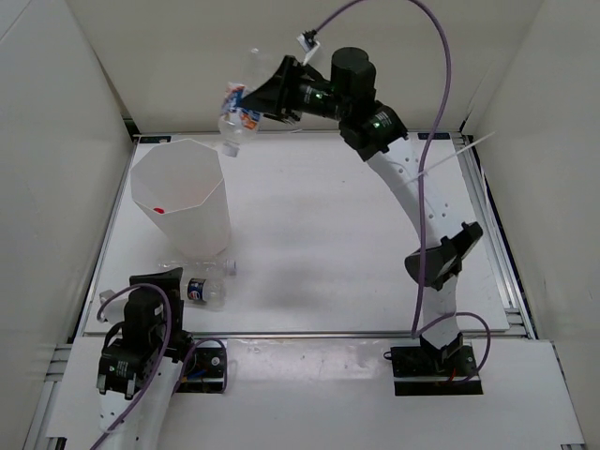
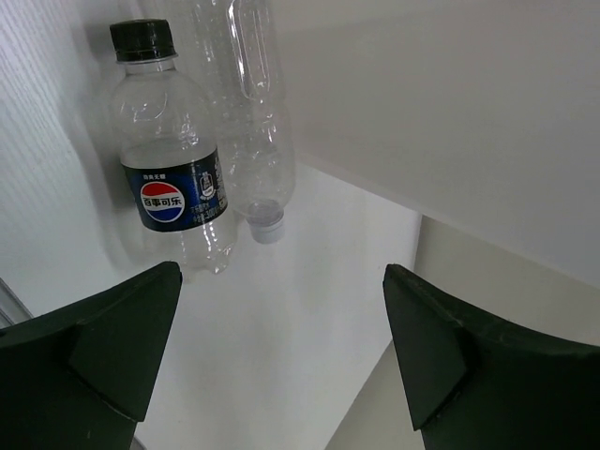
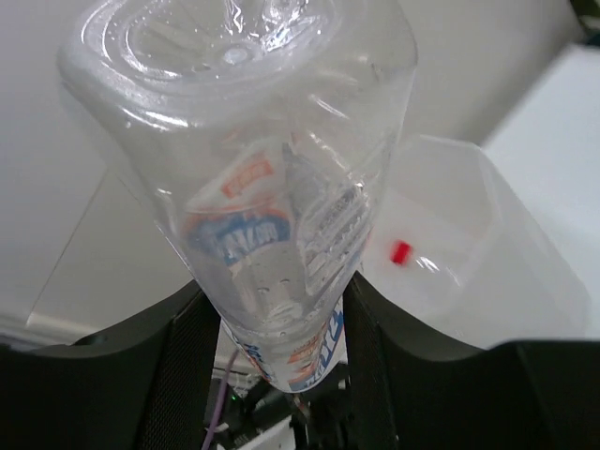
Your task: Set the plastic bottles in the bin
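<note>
Because it is empty and thin-walled, the blue-white bottle [image 1: 234, 112] is likely very light, easy to dent and slick. A hold across its labelled middle suits it better than one on the tapering neck. The right end effector [image 1: 251, 105] is closed on exactly that part, at the upper left of centre in the overhead view, just past the far rim of the bin [image 1: 202, 230]. From the right wrist, the bottle [image 3: 272, 216] fills the frame with its moulded base toward the top edge and its label between the fingers [image 3: 178, 375]. Its long axis stands steep, and the narrow end seems to point down toward the bin [image 3: 487, 244]. A red spot [image 3: 400, 251] shows inside.

At the lower left of the overhead view, two more bottles lie on their sides on the desk [image 1: 356, 244], near the bin's foot. In the left wrist view, the dark-blue bottle [image 2: 173, 178] has its black cap toward the upper left. The plain bottle [image 2: 253, 122] lies just beside it, reversed, with its pale cap toward the frame's centre. Both axes run roughly up and down that frame. Being round, they would probably roll, so a pinch across the body is the safer hold. The left end effector [image 2: 281, 347] hangs to the left of them with its jaws wide apart, holding nothing.
</note>
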Available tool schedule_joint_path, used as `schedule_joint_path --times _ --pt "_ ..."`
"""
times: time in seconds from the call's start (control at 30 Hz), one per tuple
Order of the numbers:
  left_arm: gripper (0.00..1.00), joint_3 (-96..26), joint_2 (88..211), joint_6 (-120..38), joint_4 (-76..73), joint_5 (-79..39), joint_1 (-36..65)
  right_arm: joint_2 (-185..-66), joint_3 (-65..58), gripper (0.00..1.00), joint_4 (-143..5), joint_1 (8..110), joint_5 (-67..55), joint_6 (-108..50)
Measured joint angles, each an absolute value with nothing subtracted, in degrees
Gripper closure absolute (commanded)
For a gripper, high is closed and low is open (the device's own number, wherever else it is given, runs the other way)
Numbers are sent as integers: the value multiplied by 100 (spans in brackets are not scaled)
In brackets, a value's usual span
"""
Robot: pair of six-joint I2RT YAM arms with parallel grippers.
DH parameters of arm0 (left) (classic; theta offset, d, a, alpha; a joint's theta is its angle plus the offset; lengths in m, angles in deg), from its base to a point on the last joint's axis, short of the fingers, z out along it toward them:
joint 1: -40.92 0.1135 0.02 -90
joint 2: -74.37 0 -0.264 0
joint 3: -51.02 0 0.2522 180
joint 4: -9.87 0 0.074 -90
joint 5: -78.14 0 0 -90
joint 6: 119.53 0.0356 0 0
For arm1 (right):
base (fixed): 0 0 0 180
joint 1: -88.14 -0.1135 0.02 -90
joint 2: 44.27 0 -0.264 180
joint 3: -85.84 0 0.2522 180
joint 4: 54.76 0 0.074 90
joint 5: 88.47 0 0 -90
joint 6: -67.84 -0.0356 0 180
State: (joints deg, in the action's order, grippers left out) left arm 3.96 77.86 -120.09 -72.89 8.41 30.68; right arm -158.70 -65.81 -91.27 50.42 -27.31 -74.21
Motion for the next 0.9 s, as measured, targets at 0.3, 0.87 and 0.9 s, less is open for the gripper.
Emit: schedule_joint_path --times 0.3,0.87,0.9 --pt "0 140 8634 -11192 -7096 373 3029 -16985 -7155 45 -8117 3733 -1417 -6365" --pt "0 464 9213 -11478 -6478 284 3029 -15051 -6414 0 -8657 4135 828 -4824" --pt "0 582 9305 -11564 -6395 319 3029 -14756 -6414 0 -8670 4203 900 -4774"
